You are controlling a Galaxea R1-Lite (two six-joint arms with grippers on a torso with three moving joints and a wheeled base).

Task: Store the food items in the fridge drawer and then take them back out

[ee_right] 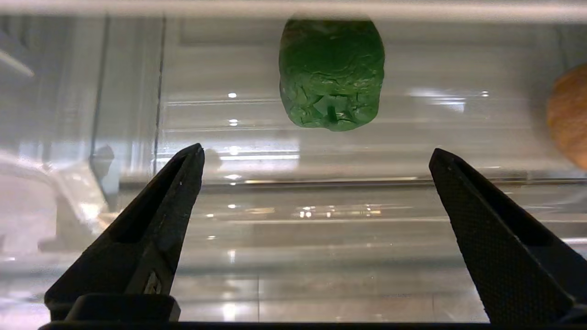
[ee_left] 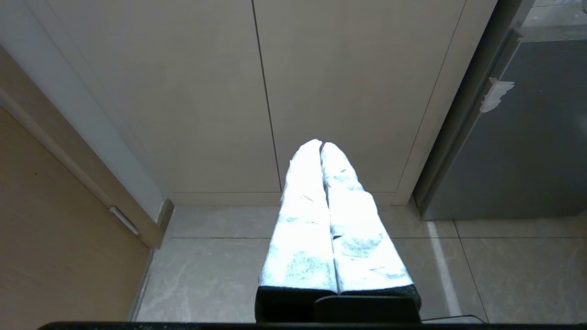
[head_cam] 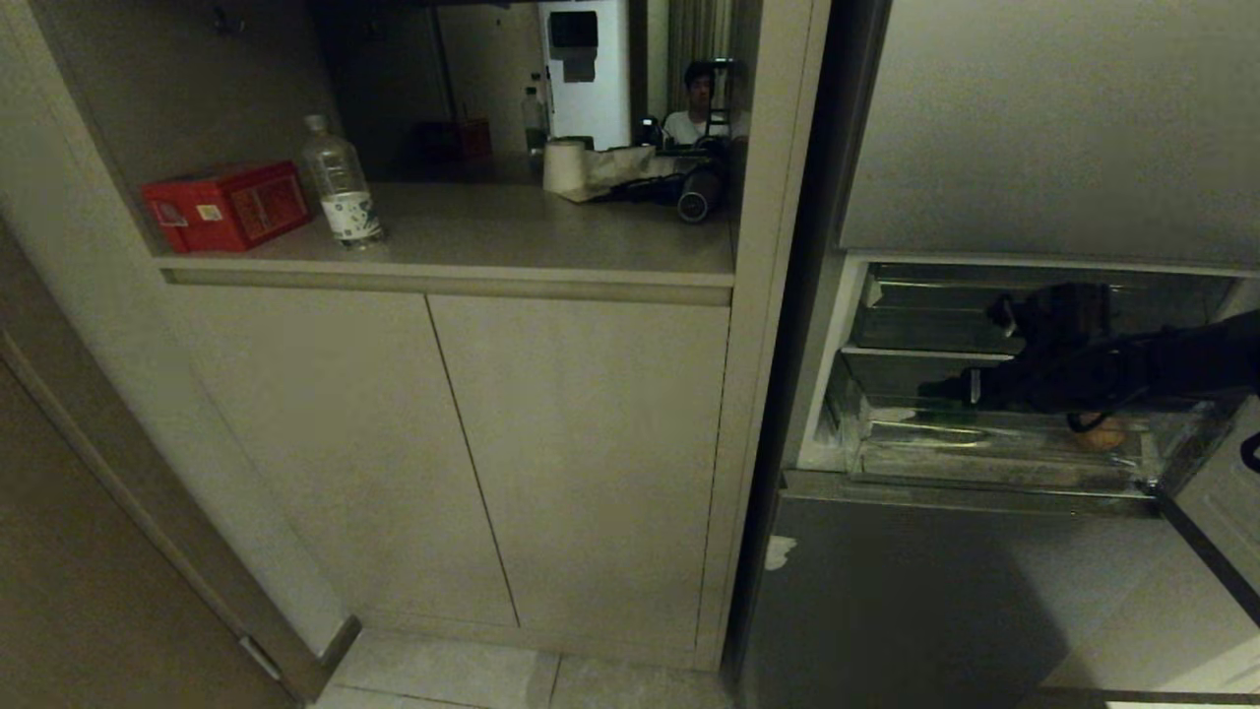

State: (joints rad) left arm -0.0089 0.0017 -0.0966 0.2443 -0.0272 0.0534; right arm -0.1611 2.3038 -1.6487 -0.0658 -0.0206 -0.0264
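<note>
Right gripper (ee_right: 316, 156) spread wide and empty over the fridge drawer (ee_right: 293, 183); green food item (ee_right: 332, 73) top centre, orange one (ee_right: 568, 114) far right. Left gripper (ee_left: 321, 146) pressed together.

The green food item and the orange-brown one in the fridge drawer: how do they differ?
The green food item is dark, glossy and lumpy; the orange-brown food item looks round and smoother. The green one lies straight ahead of the open right claw, the orange-brown one off to its side. Both rest untouched inside the clear fridge drawer.
</note>
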